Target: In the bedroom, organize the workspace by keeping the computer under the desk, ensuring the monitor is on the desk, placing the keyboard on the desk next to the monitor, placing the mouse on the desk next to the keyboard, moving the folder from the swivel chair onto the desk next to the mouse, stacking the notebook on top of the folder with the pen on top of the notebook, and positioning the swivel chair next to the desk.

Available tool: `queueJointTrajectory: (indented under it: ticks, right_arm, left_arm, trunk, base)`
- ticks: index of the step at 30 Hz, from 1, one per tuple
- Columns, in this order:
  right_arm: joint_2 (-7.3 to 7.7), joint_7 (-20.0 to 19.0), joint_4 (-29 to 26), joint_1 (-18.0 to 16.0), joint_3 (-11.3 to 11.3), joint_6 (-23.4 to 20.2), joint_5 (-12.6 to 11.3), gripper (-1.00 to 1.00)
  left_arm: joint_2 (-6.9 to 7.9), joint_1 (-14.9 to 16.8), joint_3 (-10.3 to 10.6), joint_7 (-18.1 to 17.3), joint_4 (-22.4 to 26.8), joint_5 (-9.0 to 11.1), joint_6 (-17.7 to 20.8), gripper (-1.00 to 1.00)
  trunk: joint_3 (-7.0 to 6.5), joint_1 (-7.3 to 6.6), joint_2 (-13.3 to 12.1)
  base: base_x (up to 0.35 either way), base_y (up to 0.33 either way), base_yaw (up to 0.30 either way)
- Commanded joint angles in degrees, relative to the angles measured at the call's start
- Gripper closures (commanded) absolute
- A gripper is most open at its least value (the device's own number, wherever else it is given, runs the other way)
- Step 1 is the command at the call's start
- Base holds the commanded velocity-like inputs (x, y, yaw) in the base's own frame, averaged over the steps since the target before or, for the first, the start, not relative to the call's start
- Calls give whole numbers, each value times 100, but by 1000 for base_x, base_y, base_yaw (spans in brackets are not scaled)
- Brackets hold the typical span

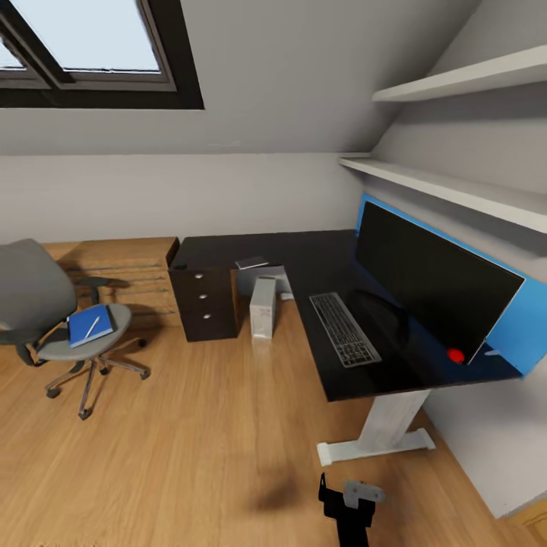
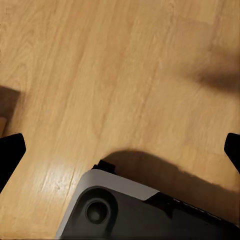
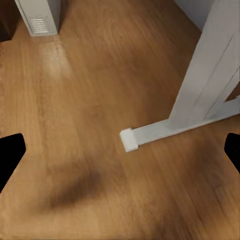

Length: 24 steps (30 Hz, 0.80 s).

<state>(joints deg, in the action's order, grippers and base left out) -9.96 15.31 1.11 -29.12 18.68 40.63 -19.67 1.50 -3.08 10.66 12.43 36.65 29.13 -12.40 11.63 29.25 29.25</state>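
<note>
Wooden floor, blue folder (image 1: 89, 325) (white pen (image 1: 92, 327) atop) on chair (image 1: 53, 319); both claws spread.

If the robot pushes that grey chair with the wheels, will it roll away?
Probably yes. The swivel chair stands on castors on a smooth wooden floor, so a push should send it gliding. Its seat may also spin. The blue folder and pen on the seat could slide off.

- Even, moderately bright daylight is admitted through the skylight (image 1: 91, 45) — no glare is noted.
- Soft shadows are cast on the wooden floor (image 1: 190, 456) and under the desk (image 1: 304, 258).
- Slight softness is observed throughout; straight lines are bowed at the head view's edges.
</note>
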Motion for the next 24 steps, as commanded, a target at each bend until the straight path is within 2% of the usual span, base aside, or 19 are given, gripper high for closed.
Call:
queueJointTrajectory:
  ticks: [1,2,4,7,11,24]
  right_arm:
    - [-4,34,12,-6,48,13,-20,-100]
    - [-4,34,12,-6,50,12,-16,-100]
    - [-4,41,12,-3,51,5,200,-100]
    - [-4,62,12,5,49,0,383,-100]
    - [-4,75,12,18,48,-2,524,-100]
    - [-4,79,12,36,44,-3,552,-100]
  left_arm:
    - [5,0,49,49,3,51,-22,-100]
    - [0,0,49,49,-1,50,-20,-100]
    - [-16,0,111,49,-33,49,-17,-100]
    - [-17,0,154,49,-46,51,-17,-100]
    - [-18,0,184,49,-70,50,-17,-100]
    - [-19,0,191,49,-79,49,-17,-100]
  trunk:
    - [11,5,8]
    - [14,5,8]
    - [20,5,8]
    - [29,5,8]
    - [43,5,8]
    - [89,5,8]
  base:
    - [264,0,273]
    - [288,0,273]
    - [323,0,273]
    - [328,0,272]
    - [333,0,270]
    - [335,0,267]
